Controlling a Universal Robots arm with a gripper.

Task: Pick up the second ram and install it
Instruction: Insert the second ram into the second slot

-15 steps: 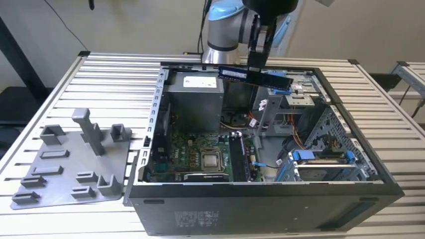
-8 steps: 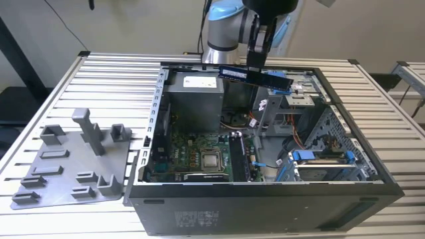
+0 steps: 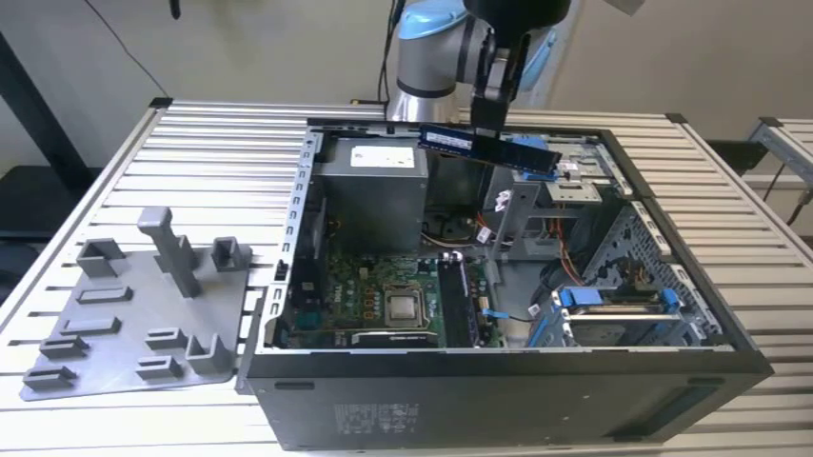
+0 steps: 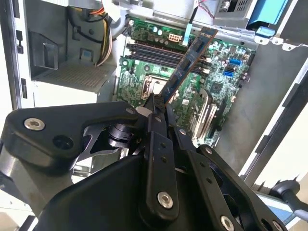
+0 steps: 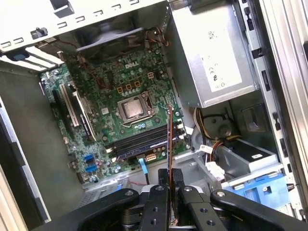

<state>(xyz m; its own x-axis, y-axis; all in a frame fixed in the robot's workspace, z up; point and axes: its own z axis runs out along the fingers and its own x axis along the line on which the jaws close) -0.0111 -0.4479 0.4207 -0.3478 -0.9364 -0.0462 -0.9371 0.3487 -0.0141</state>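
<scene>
So the end effector (image 3: 489, 129) is clamping shut on the second ram (image 3: 508, 152). Its 2 black fingers are pinching the flat faces of the stick with no gap showing. The stick is hanging in the air above the open computer case (image 3: 534, 381), well apart from the green motherboard (image 3: 368, 286). It's sitting a bit tilted, dipping toward the exterior view's right. It's a thin, flat, dark board and it's showing a pale label on its side.

In the second wrist view the stick is poking out past the fingertips (image 4: 153, 103), reaching over the long black memory slots (image 4: 154, 50). In the first wrist view it's showing up edge-on as a thin coppery line. There it's crossing in front of those slots, right by the square metal CPU socket (image 5: 134, 107).

The case is lying on its side on a ribbed metal table (image 3: 190, 124). It's matte black sheet metal, and it's housing a boxy silver power supply (image 3: 368, 186). A grey plastic fixture plate (image 3: 128, 343) with upright posts is lying on the table just beside the case, on the exterior view's left.
</scene>
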